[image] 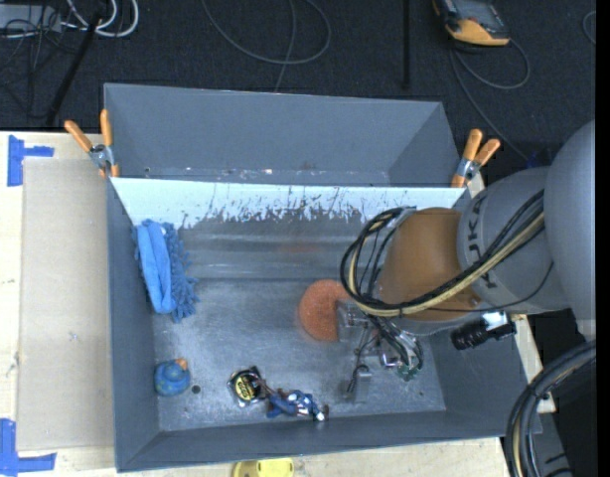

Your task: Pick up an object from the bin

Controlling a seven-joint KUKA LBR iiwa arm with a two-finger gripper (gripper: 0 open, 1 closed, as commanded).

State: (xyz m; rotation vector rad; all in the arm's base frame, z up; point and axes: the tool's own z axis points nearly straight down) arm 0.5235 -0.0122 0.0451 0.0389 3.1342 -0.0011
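Observation:
My gripper (360, 371) hangs low over the bin floor in the right half, near the front wall. An orange-brown ball (318, 311) lies just to its upper left, partly hidden behind the gripper's body. To the left, along the front wall, a small blue toy (293, 403) lies close to a yellow-and-black tape measure (248, 387). Nothing shows held in the gripper.
A blue fuzzy duster (161, 266) lies along the left wall. A blue rubber duck (172, 377) sits in the front left corner. The arm with its orange cover and cables reaches in from the right and covers the bin's right side.

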